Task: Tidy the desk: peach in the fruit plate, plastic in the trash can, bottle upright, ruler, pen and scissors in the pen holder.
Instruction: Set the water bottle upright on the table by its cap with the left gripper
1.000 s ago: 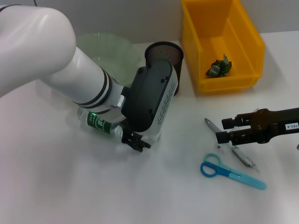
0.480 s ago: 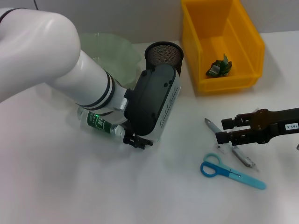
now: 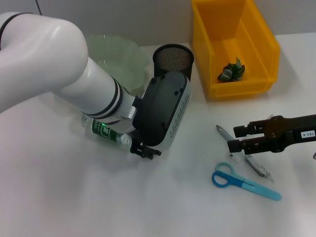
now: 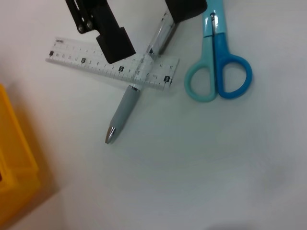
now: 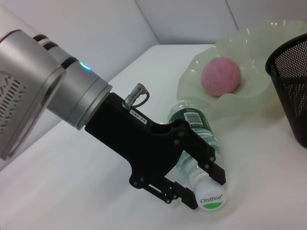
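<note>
Left gripper (image 5: 204,184) had closed on the lying bottle (image 5: 194,139) neck; light, slick, crushable plastic, so grip near the cap.

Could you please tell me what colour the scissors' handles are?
The scissors have one light teal and one brighter blue handle, clearest in the left wrist view.

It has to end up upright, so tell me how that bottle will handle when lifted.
Round and lying on its side, the bottle would probably roll if nudged. It looks clear and empty, so likely light and tippy once stood. Its smooth neck, where the left gripper sits, may slip.
</note>
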`<state>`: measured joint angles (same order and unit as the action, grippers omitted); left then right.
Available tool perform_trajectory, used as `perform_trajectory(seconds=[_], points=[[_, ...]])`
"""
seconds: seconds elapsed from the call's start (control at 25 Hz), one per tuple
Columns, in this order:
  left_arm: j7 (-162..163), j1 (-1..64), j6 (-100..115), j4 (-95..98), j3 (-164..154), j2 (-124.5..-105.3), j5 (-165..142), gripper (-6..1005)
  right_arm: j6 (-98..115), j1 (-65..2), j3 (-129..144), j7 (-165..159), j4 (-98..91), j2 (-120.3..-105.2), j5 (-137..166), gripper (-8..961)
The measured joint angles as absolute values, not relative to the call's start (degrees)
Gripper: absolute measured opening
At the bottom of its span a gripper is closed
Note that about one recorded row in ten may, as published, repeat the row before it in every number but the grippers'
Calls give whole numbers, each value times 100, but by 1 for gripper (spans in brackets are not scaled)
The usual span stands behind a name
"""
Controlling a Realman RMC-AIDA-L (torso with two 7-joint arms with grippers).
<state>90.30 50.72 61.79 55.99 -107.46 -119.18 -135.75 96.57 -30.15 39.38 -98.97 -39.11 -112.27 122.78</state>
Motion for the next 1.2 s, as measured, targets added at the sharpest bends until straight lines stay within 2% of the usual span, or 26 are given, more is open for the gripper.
perform_trajectory(seconds=[0.48, 1.2], points=[[9247, 5074, 6218, 5580, -10706, -11918, -13578, 433, 9660, -3015, 3937, -9897, -3911, -11233, 12278, 723], [9688, 4991, 7031, 5615, -9019, -11894, -13217, 441, 9739, -3058, 3940, -9874, -3931, -11221, 12277, 723]])
